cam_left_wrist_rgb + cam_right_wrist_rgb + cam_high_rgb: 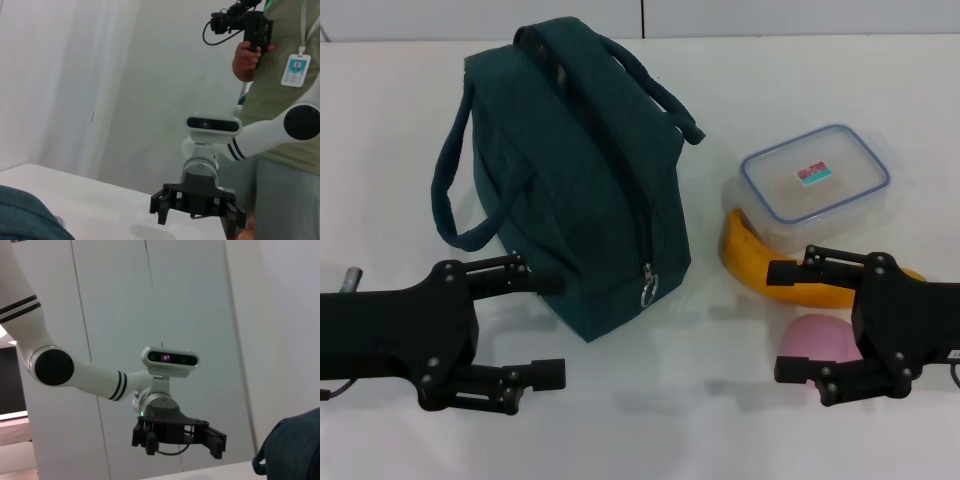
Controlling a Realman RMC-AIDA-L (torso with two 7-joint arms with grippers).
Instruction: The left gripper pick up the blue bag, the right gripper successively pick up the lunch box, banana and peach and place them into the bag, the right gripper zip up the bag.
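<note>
The blue bag (pixel 585 170) stands zipped on the bench (pixel 390 110), its zipper line running away from the robot, with the lunch box (pixel 817 182), banana (pixel 760 262) and peach (pixel 820 340) clustered to its right. The left gripper (pixel 548 327) and right gripper (pixel 788 320) hover low with fingers spread, grasping nothing. Only the left wrist view shows a person (pixel 280 90) holding a camera (pixel 242 21)

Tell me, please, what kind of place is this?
Probably a robot lab or test room, not a home. A bare white table holds a bag and lunch box, plain panel walls surround it, and a badge-wearing person films with a camera.
</note>
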